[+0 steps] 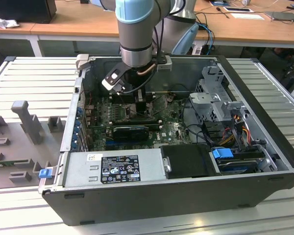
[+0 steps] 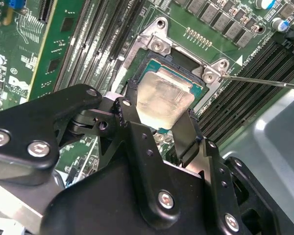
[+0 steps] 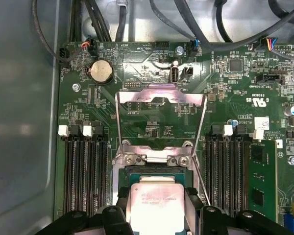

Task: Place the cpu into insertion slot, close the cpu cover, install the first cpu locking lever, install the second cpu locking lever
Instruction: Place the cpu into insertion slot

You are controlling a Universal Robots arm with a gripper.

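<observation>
Silver-beige cpu [image 2: 166,95]: I see it clamped edge-to-edge between the gripper [image 2: 161,105] fingers.
Position: directly over the insertion slot [image 3: 137,170]; whether it is seated I cannot tell.
Cpu cover [image 3: 137,94]: swung open, beyond the slot.

Grey-blue arm [image 1: 134,34], black screwed gripper [image 2: 159,112], seemingly cabled

Dull brushed-metal cpu [image 2: 164,95], matt black hand [image 2: 159,111], shiny metal cpu cover [image 3: 160,93].

Soft, even room light falls over the computer case [image 1: 186,196], and its inside goes dim under the arm. In both wrist views the motherboard [image 3: 225,98] is brightly lit, with pale glare washing the cpu [image 2: 164,100].
</observation>
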